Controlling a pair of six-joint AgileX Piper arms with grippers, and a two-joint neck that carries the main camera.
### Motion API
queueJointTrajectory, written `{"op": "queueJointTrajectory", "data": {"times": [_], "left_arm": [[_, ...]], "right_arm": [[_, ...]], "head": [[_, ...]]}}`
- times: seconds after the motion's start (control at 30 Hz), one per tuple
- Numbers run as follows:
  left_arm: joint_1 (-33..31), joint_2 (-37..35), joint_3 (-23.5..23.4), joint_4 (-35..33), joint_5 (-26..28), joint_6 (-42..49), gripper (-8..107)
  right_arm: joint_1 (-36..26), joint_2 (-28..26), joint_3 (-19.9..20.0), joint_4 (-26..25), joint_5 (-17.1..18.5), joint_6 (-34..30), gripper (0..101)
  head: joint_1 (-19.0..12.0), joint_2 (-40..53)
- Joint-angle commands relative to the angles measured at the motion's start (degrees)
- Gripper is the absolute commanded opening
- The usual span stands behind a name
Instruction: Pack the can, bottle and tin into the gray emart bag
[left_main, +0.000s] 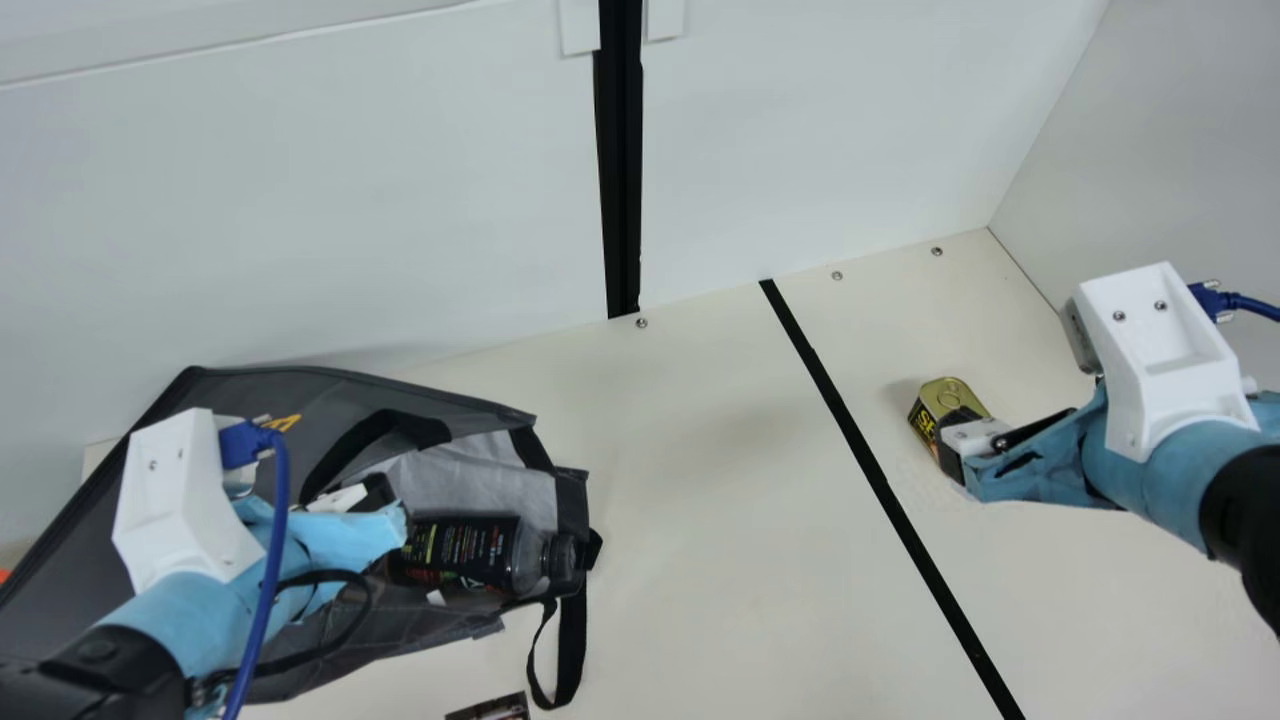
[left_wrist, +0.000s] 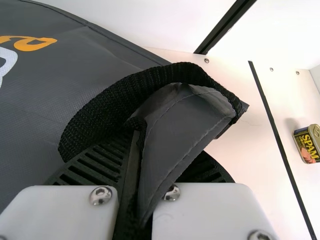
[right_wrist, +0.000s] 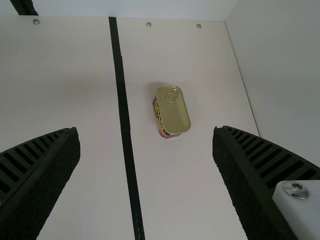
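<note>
In the main view my left gripper is at the mouth of the gray bag, which lies on its side. In the left wrist view my left gripper is shut on the fabric edge of the bag, beside a black strap. The dark-labelled bottle lies in the bag's opening, cap toward the table's middle. My right gripper is over the tin in the main view. In the right wrist view my right gripper stands open, and the tin lies beyond its fingertips, untouched.
A black tape line crosses the table between bag and tin. White walls rise behind and at the right. A dark printed item shows at the main view's bottom edge, near a loose bag strap.
</note>
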Motion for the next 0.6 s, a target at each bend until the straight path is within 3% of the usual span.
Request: {"op": "queueJointTrajectory", "data": {"times": [0.0, 0.57], "left_arm": [[0.0, 0.0, 0.0, 0.0, 0.0, 0.0, 10], [0.0, 0.0, 0.0, 0.0, 0.0, 0.0, 10]], "right_arm": [[-0.3, 0.6, 0.0, 0.4, -0.4, -0.4, 91], [-4.2, 7.6, -0.6, 3.4, -4.4, -6.0, 91]], "head": [[-1.3, -0.1], [-1.3, -0.1]]}}
